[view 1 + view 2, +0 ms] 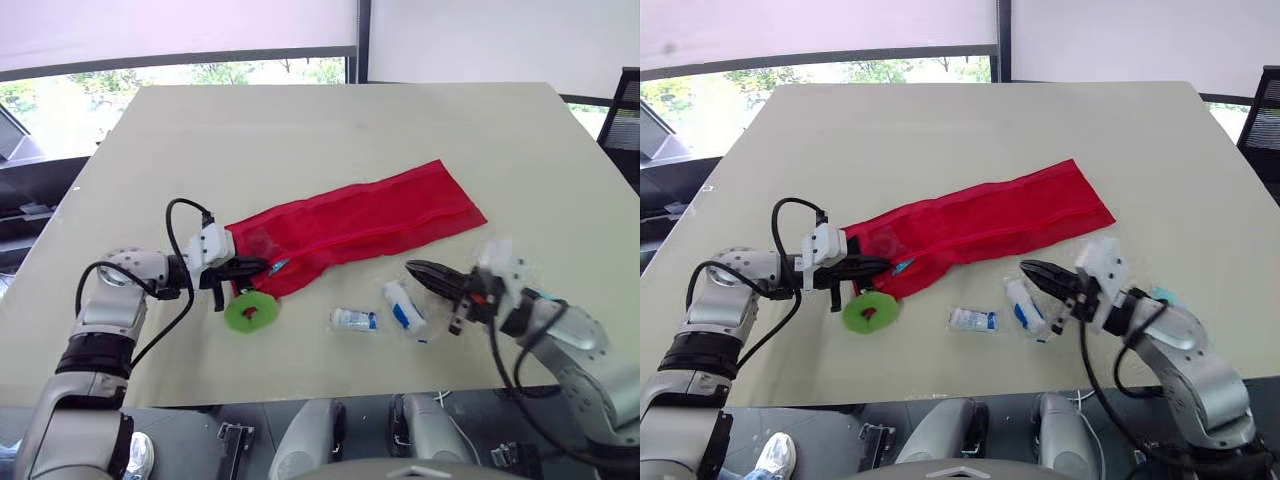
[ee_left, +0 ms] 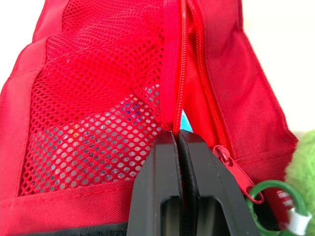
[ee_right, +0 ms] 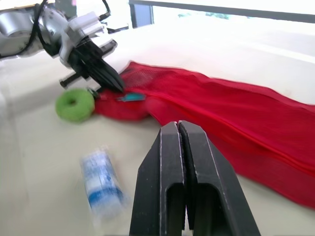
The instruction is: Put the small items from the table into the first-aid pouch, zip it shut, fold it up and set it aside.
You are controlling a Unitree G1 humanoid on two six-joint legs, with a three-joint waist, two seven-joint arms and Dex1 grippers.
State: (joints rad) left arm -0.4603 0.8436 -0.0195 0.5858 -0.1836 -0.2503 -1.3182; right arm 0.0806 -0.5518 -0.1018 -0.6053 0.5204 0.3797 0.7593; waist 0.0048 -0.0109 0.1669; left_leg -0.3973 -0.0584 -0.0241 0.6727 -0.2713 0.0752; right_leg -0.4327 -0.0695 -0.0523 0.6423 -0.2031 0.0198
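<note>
The red mesh first-aid pouch (image 1: 370, 220) lies unfolded as a long strip across the table's middle. Its zipper (image 2: 184, 73) is parted at the left end, and something teal shows inside. My left gripper (image 2: 177, 135) is shut on the pouch's edge beside the zipper, also seen from the head (image 1: 250, 268). A green ring (image 1: 252, 312) lies against that end. A small white-and-blue tube (image 1: 355, 320) and a wrapped white-and-blue packet (image 1: 403, 308) lie near the front edge. My right gripper (image 1: 415, 268) is shut on nothing, just right of and above the packet.
The beige table (image 1: 330, 130) has wide bare room behind the pouch. Its front edge runs close below the loose items. A small teal thing (image 1: 1160, 293) lies by my right wrist. Windows stand beyond the far edge.
</note>
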